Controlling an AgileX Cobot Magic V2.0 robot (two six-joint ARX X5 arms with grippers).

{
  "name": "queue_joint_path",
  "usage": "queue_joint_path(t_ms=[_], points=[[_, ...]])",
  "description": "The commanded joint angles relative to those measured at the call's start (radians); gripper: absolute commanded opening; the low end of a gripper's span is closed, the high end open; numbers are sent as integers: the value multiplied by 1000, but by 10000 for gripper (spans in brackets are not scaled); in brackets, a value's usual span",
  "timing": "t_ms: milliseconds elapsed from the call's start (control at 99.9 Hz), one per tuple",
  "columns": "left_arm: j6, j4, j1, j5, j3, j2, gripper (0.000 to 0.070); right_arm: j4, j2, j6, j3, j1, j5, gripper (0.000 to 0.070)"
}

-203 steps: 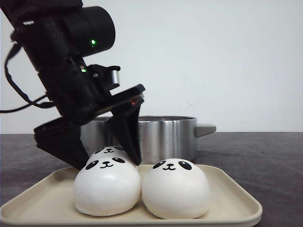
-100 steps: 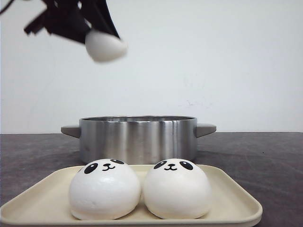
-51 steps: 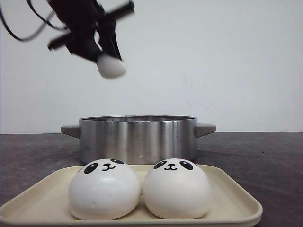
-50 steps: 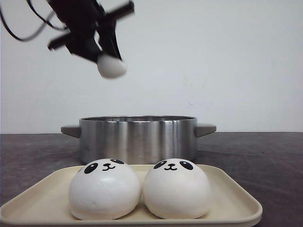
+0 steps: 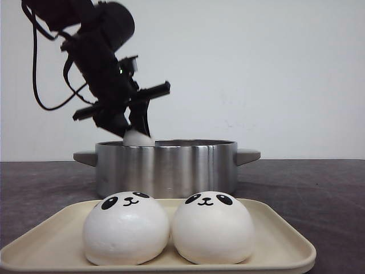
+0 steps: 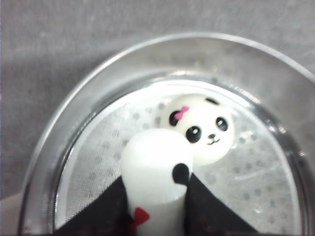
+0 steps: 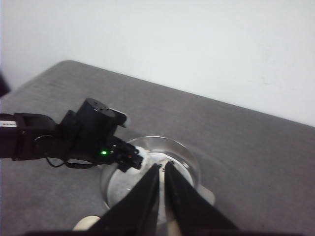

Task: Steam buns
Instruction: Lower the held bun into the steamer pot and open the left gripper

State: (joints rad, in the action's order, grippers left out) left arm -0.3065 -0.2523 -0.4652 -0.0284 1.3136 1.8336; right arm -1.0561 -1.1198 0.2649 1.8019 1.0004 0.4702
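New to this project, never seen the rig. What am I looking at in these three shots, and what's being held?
It is a two-armed table robot; each arm ends in a claw with a camera on its wrist.

Front shot: a fixed camera looking forward over the dark table. Nearest is a cream tray with two panda-faced buns side by side. Behind it stands a steel pot.

The left claw is shut on a third bun at the pot's rim.

Left wrist shot: looks down past that held bun into the pot, where a fourth bun with a pink bow lies on a perforated steamer plate.

Right wrist shot: the right claw, fingers nearly together and holding nothing, looks down on the pot from high above.
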Motion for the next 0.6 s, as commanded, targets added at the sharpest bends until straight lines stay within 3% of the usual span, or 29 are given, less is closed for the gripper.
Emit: queue_joint_path(t_ms=[0,80,140,411,591], points=[[6,11,-6,-9,23,21,340,-5,-10,0,16,12,6,11],[6,15,-6,-9,23,21,527,-13,-10,15,16,12,6,11],[6,13,-7,-9,26,20,577,-15,-10,16,16,12,6,11],[7,-154,-3,-9,114,4,583,-34,-14,16,11,12,5,11],[11,-257,-4,-9,158,-104,502,-45,-18,16,-61,12,1,11]])
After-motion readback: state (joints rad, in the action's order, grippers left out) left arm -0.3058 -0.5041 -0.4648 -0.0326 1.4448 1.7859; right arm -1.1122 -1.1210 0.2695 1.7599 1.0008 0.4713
